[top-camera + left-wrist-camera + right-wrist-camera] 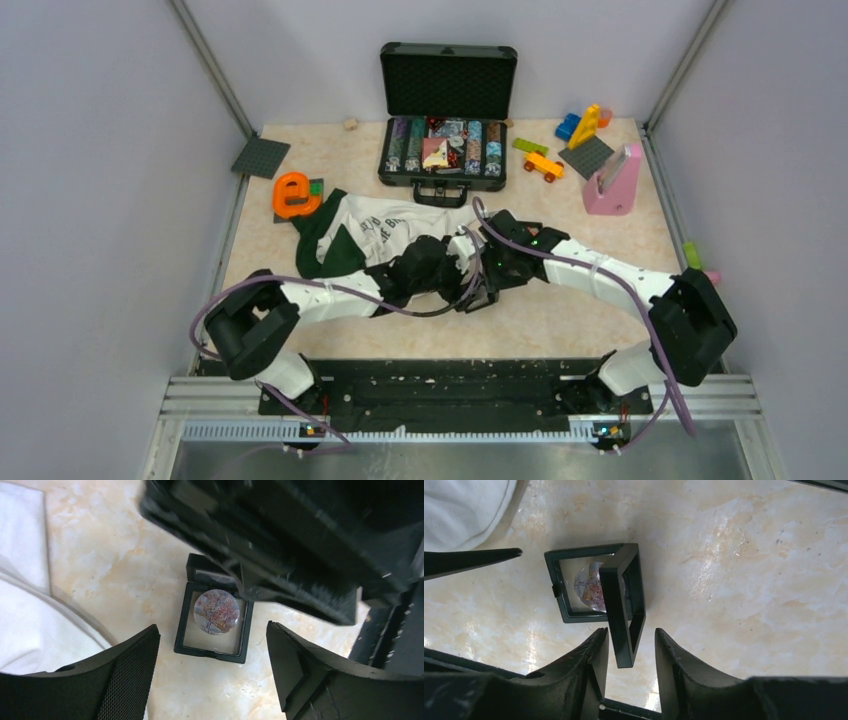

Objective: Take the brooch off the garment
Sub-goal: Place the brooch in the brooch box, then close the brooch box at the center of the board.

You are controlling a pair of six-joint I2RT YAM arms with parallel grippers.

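The brooch, a round disc with a pink-red tree picture, lies in a small black box on the marble tabletop. My left gripper is open wide, with the box just ahead between its fingers and touching neither. The right gripper is open too. The box's hinged lid stands upright between its fingers, with a gap on each side. From the right wrist the lid half hides the brooch. The white and green garment lies just left of the box, apart from it.
An open black case with packets stands at the back. An orange letter e sits at the garment's far-left end. A toy car, bricks, a pink block and a grey plate lie near the back walls.
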